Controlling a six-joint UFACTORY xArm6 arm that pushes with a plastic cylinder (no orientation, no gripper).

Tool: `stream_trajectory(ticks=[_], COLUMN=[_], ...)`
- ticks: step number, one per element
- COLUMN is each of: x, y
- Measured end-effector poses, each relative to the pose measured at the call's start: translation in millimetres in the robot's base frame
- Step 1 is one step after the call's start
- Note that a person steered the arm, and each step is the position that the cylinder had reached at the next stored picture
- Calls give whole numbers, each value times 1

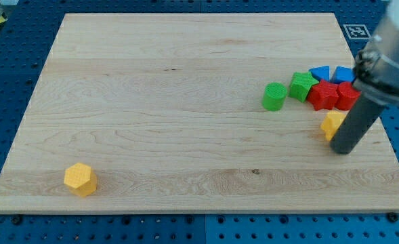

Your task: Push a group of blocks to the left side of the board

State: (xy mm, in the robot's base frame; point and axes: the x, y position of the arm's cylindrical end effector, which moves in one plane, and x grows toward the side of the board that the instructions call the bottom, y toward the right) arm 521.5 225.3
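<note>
A cluster of blocks sits at the view's right of the wooden board (185,102): a green cylinder (274,97), a green star (302,86), a red star (323,95), a red block (348,95), a blue block (320,72) and another blue block (344,74). A yellow block (332,125) lies just below them, partly hidden by the rod. My tip (343,150) rests on the board, touching the yellow block's right side. A yellow hexagonal block (80,179) lies alone at the view's bottom left.
The arm's grey body (392,64) hangs over the board's right edge and covers part of the cluster. A fiducial marker (355,31) sits at the top right corner. A blue perforated table (9,74) surrounds the board.
</note>
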Motion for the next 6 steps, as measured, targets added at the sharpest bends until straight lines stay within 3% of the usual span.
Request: stream_trajectory(ticks=[1, 2, 4, 5, 6], x=[-33, -38, -43, -72, -79], y=[-4, -20, 82, 57, -20])
